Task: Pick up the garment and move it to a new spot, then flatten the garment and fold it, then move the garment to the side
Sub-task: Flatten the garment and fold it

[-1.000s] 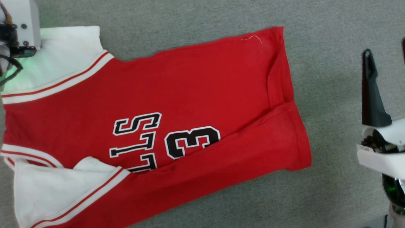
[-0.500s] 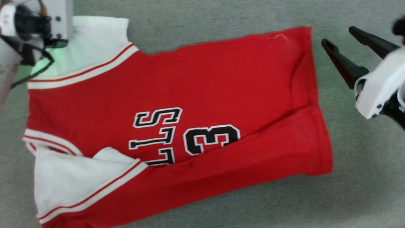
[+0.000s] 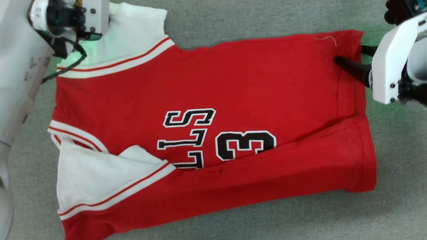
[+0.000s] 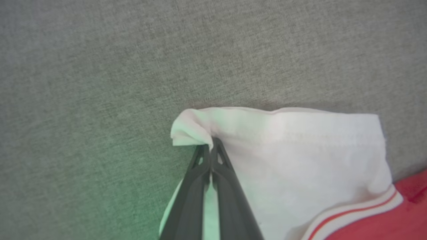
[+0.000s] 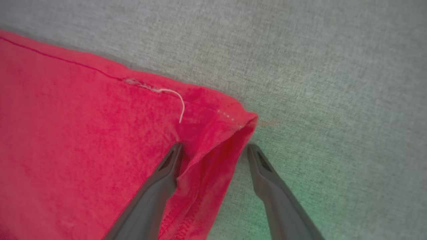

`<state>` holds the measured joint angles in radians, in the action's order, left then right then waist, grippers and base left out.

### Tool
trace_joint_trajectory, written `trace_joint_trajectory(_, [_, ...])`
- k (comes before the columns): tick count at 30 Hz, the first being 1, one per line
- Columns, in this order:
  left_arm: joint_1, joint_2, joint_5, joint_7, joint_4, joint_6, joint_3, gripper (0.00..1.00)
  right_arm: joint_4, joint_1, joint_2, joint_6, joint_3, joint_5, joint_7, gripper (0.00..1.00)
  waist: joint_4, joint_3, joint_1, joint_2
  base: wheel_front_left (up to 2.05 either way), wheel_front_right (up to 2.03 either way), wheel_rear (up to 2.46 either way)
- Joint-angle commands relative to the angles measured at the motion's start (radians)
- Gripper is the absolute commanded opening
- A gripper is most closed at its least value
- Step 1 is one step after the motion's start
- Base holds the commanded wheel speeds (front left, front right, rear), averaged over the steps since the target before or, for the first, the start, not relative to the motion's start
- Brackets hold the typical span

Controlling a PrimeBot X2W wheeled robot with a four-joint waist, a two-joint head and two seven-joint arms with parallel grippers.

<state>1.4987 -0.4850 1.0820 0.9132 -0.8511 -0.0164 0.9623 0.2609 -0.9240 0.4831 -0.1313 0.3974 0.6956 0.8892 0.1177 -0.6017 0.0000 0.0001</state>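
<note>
The garment (image 3: pixel 213 100) lies flat on the surface (image 3: pixel 233 23), sleeves out to my left, hem (image 3: pixel 368 150) out to my right. Its near long edge is folded up over the body, with the near sleeve (image 3: pixel 93 176) at front left. My left gripper (image 4: pixel 210 146) sits at the outer corner of the far sleeve (image 3: pixel 133 36), clamped on it. My right gripper (image 5: pixel 213 150) straddles the hem's far corner, one finger (image 5: pixel 160 180) on the cloth, the other on the surface just beside it.

Even, bright diffuse light, soft shadows. Head view sharp; white sleeve (image 3: pixel 133 36) near blown out. Both wrist views soft, slightly blurred. Green tint on bench (image 5: pixel 350 206), probably from the wrists.
</note>
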Motion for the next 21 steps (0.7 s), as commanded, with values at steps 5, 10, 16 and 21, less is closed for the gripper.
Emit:
trace_joint_trajectory(5, [-0.052, 0.039, 0.013, 0.001, -0.045, 0.024, 0.022, 0.00, 0.079, 0.002, -0.010, 0.001, 0.065, 0.030, 0.082, 0.00, -0.015, 0.001, 0.0000, -0.0001, 0.00, 0.00, 0.00])
trace_joint_trajectory(10, [-0.055, 0.048, 0.019, -0.013, -0.074, 0.038, 0.015, 0.00, 0.100, -0.019, 0.007, 0.001, 0.069, 0.053, 0.112, 0.00, -0.026, 0.021, 0.0000, -0.0001, 0.00, 0.00, 0.00])
trace_joint_trajectory(16, [-0.030, 0.061, 0.025, -0.073, -0.093, 0.054, -0.009, 0.00, 0.103, -0.047, 0.011, 0.001, 0.026, 0.035, 0.039, 0.00, -0.040, 0.061, 0.0000, -0.0001, 0.00, 0.00, 0.00])
trace_joint_trajectory(21, [-0.022, 0.065, 0.037, -0.105, -0.104, 0.077, -0.023, 0.00, 0.086, -0.040, 0.029, 0.001, 0.025, 0.042, -0.050, 0.00, -0.064, 0.113, 0.0000, -0.0001, 0.00, 0.00, 0.00])
